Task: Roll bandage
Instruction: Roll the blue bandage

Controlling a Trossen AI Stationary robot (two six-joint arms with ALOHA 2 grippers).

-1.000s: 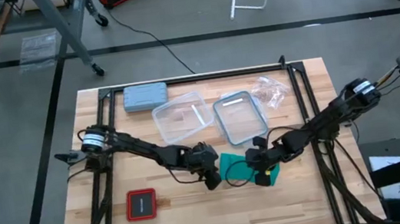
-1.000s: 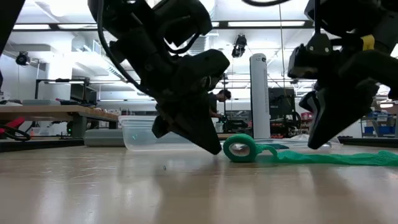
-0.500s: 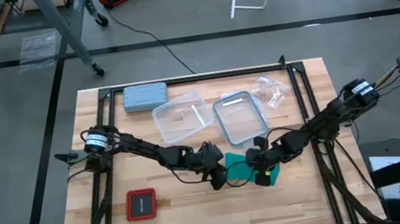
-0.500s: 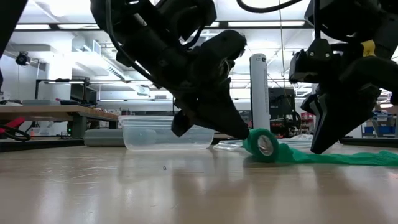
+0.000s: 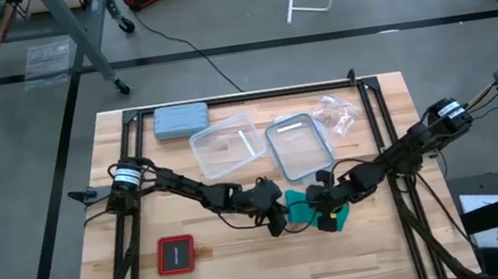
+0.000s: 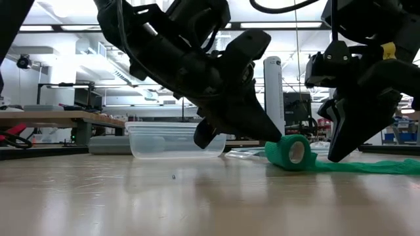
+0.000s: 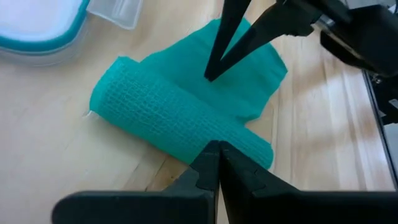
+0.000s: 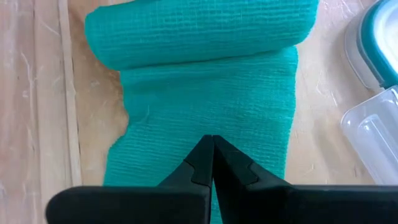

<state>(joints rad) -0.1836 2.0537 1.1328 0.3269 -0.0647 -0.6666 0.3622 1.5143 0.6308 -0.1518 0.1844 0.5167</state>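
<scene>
- Near the middle of the wooden table [image 5: 226,258], towards its front, we see the bandage [image 5: 299,210] lying between the two grippers, part rolled into a short cylinder and part spread flat.
- At table level, our low view shows the roll [image 6: 291,152] resting on the wood, its open end facing us, with a flat tail [image 6: 367,166] running away to one side.
- Our left gripper [image 7: 216,149] has its fingers pressed together, tips touching the rolled part.
- Our right gripper [image 8: 212,142] is likewise closed, its tips down on the flat band just beside the roll.
- Behind the bandage we see two clear containers [image 5: 226,145] and a grey-blue case [image 5: 180,120]; a red-framed pad [image 5: 176,255] lies nearer the front edge.
</scene>
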